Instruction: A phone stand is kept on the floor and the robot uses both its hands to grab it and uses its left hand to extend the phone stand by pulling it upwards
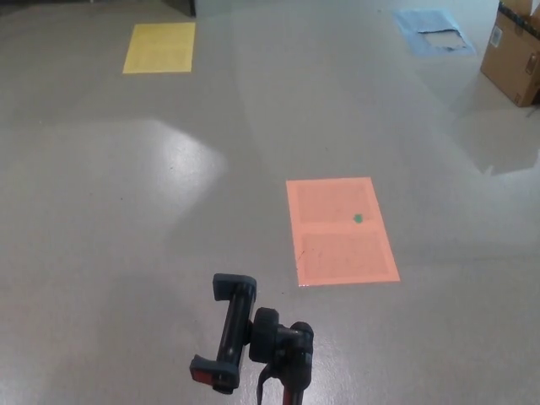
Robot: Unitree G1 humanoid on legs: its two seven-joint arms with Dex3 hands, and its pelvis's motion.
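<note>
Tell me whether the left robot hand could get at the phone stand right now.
Probably yes: nothing stands around the phone stand on the bare floor. However, neither robot hand is in view, so reach is uncertain.

No part of the robot's body shows (neither arm, neither robot hand).

The stand (253,342) is black, with a red tip at the lower end of its clamp. The floor (126,211) is plain glossy grey-beige. On it lie an orange sheet (337,245) bearing a small green dot (358,218), a yellow sheet (159,46) and a light blue sheet (422,25). The box (513,55) is brown cardboard.
</note>
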